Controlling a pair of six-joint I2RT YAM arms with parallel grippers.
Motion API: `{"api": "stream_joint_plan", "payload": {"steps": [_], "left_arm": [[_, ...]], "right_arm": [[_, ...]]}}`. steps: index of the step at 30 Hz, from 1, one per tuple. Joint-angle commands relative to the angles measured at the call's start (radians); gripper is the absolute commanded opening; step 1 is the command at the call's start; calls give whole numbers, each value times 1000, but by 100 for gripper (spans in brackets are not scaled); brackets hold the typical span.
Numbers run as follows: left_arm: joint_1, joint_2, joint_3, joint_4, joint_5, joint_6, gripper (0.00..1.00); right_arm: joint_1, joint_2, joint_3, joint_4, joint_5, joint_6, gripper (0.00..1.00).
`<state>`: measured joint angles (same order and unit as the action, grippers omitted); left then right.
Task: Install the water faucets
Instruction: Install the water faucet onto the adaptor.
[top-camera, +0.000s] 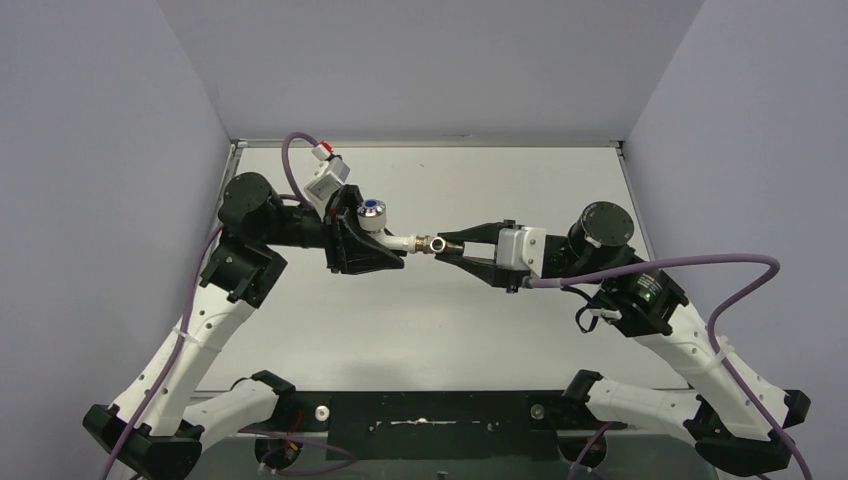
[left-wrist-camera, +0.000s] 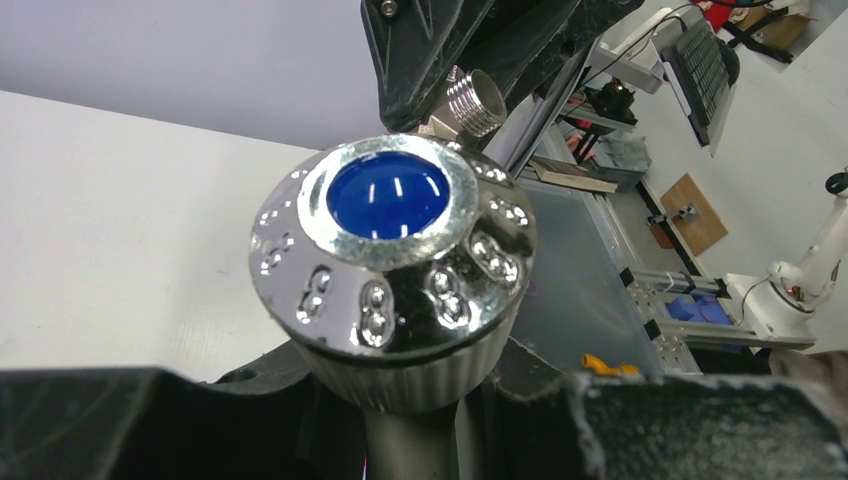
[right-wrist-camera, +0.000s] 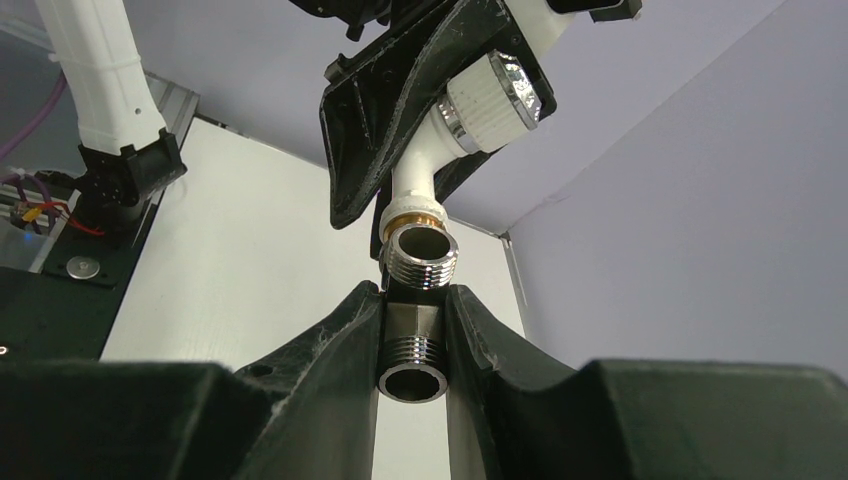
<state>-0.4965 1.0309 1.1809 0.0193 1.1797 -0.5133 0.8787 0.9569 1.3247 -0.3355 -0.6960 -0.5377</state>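
Right gripper (right-wrist-camera: 412, 293) clamps the threaded fitting (right-wrist-camera: 412, 350); left gripper (top-camera: 393, 246) clamps the tap body (right-wrist-camera: 420, 172), its threaded end just beyond the right jaws, roughly in line.

Arms (top-camera: 200, 340) blk/wht — purple cables (top-camera: 700, 262) (looped)

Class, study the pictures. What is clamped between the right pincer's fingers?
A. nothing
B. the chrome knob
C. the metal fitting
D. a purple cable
C: in the right wrist view the right pincer is shut on the fitting, right next to the threaded end of the tap.
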Motion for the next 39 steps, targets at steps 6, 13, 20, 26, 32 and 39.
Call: {"api": "stream_joint_plan", "payload": {"steps": [6,13,20,26,32,39], "left_arm": [[-8,-9,48,49,6,-7,0],[-8,-9,42,56,12,-9,0],[-8,-8,42,58,15,1,0],[-8,-7,46,61,7,6,0],[-8,-10,48,74,-6,0,0],[-8,-5,40,112,-5,-42,0]], "right_arm": [[13,-3,-43,176,24,124,0],[13,12,-40,191,18,202,0],[14,28,-38,202,28,301,0],[13,10,-77,224,60,354,0],[15,-6,-124,273,117,403,0],[26,-35,-180,314,153,266,0]]}}
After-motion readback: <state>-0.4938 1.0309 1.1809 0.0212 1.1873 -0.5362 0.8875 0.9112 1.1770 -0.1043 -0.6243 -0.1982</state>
